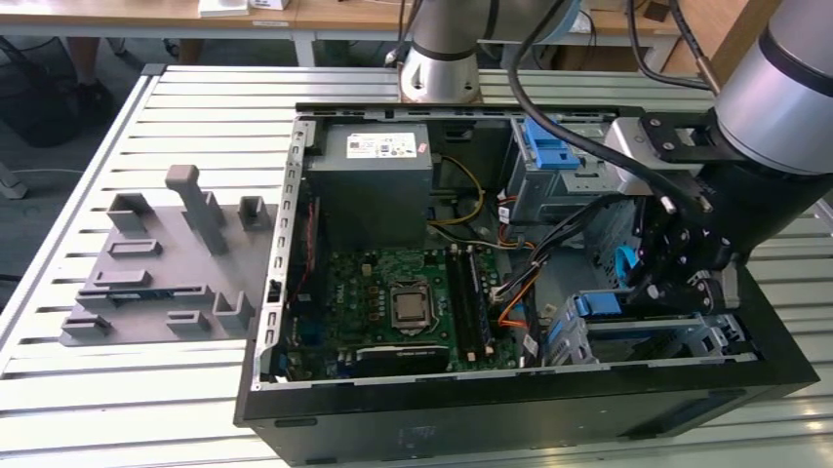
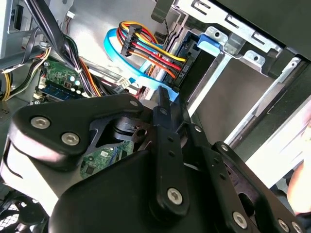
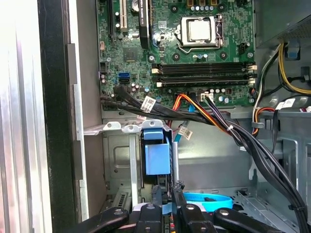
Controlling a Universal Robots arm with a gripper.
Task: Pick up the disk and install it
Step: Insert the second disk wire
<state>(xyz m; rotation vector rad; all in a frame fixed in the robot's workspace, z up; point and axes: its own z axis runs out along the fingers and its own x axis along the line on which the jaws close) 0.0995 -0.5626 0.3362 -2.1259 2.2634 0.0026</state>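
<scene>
A slatted metal table (image 1: pixel 156 117) carries an open black case (image 1: pixel 521 409) lying on its side. The grey arm (image 1: pixel 794 107) reaches down into the case's corner at the exterior view's lower right. Outside the case, on the exterior view's left, lies a grey fixture (image 1: pixel 156 273) of blocks and posts.

Inside the case, a grey power supply (image 1: pixel 371 175) sits at the far wall, and the green motherboard (image 1: pixel 390 292) lies below it on the case floor. A metal drive cage (image 3: pixel 116 160) fills the corner where the arm works.

The disk (image 3: pixel 158 158) stands edge-on in a slot of that cage. Its blue carrier end shows, and its silver body is hidden by the cage walls. The gripper (image 3: pixel 166 196) hangs just beside that blue end, in line with the slot. I cannot tell whether it clamps the disk or is released.

A bundle of coloured wires (image 2: pixel 146 46) and a flat blue cable (image 3: pixel 209 199) lie near the cage, inside the case.
</scene>
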